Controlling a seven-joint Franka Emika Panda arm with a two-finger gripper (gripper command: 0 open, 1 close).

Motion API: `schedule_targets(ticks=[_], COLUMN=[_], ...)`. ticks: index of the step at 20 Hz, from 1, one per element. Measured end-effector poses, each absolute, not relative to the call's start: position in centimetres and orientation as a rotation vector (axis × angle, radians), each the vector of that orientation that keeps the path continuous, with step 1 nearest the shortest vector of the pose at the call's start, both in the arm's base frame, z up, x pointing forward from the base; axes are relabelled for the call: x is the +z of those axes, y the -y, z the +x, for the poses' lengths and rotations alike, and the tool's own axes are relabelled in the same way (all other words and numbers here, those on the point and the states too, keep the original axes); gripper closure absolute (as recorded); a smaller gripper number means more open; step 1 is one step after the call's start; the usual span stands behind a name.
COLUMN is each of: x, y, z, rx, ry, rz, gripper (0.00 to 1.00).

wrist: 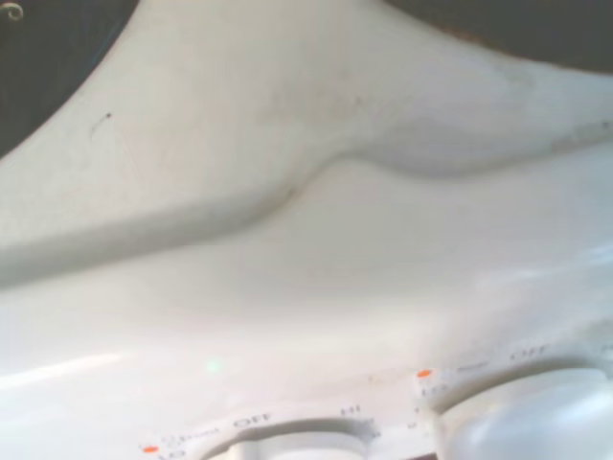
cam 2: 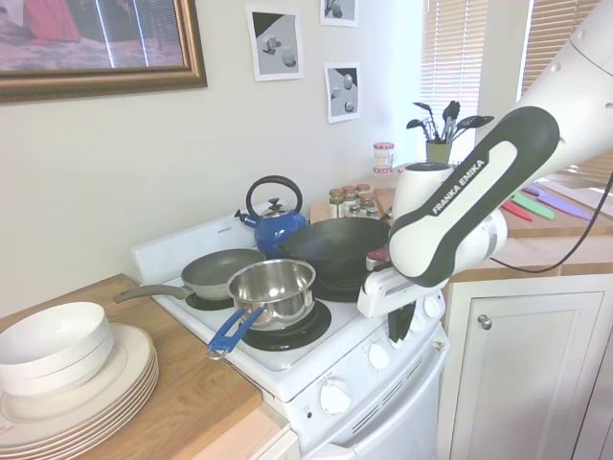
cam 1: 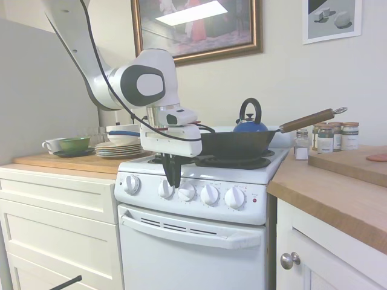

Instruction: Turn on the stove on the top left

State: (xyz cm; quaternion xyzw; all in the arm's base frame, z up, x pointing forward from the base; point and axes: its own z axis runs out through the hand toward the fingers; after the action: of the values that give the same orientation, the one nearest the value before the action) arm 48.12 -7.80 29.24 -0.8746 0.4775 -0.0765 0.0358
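Note:
The stove [cam 1: 199, 241] is a small white range with a row of round white knobs across its front panel. My gripper [cam 1: 173, 181] hangs straight down in front of that panel, its dark fingers shut together. Their tips reach the top of the second knob from the left [cam 1: 166, 188]. The leftmost knob [cam 1: 132, 184] stands free beside it. From the other side, the gripper [cam 2: 398, 337] sits low at the stove's [cam 2: 287, 369] front edge. Up close, two knobs [wrist: 536, 412] with OFF and HI print show in the wrist view.
A black wok [cam 1: 236, 145] with a wooden handle and a blue kettle [cam 1: 250, 124] sit on the burners right behind my hand. A steel pot [cam 2: 273, 287] and a frying pan [cam 2: 220, 273] fill the other side. Stacked plates [cam 1: 118, 148] and spice jars [cam 1: 331, 138] flank the stove.

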Motion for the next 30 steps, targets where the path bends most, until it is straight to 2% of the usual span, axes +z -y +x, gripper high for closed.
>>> schedule_targets(ticks=[30], x=[26.0], y=[8.6], z=[48.2], rx=[-0.224], ry=[-1.495], rz=[-2.716], gripper=[1.00])
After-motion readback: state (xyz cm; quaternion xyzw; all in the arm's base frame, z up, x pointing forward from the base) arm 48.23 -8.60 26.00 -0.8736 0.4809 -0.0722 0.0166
